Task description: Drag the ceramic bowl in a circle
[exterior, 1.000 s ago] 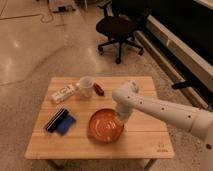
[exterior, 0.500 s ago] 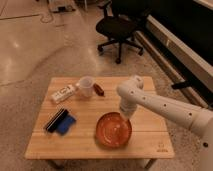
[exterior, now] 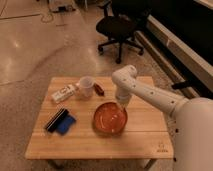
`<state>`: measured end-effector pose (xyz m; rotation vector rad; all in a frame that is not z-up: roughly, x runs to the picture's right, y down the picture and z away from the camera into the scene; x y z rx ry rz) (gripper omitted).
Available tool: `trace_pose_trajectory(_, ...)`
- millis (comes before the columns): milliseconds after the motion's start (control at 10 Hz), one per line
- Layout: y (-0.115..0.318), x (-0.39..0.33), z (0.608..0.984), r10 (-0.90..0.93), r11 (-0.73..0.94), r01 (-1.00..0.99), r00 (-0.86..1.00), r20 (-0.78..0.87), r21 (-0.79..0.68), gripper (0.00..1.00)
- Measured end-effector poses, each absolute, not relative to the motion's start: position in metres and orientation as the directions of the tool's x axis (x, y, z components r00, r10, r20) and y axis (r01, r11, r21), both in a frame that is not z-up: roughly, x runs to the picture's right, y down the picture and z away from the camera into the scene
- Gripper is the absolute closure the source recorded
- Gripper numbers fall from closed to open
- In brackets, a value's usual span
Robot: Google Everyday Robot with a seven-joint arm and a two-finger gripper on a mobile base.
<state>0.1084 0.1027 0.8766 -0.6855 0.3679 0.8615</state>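
Light wooden worktop (exterior: 75,145), low and rectangular, on a speckled floor. Wide, shallow, glossy orange-red ceramic bowl (exterior: 110,119) sits on it right of centre, nearer the front edge, pale streaks inside. Left of the bowl and apart from it: flat blue pad (exterior: 66,125) with a black rectangular bar (exterior: 54,119) against its left side. White robot arm (exterior: 150,95) comes in from the right. Its hand (exterior: 121,104) points down at the bowl's far-right rim; clamped on it. Further back: small white cup (exterior: 86,86), white box (exterior: 62,93) just left of it, small reddish-brown item (exterior: 99,89) just right. Beyond the worktop, a black office chair (exterior: 120,27).
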Motion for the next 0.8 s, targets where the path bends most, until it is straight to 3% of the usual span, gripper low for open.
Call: trace_pose_trajectory(800,0.087,0.150,0.868,0.596,0.433,-0.810,0.587,-0.548,-0.397,0.87)
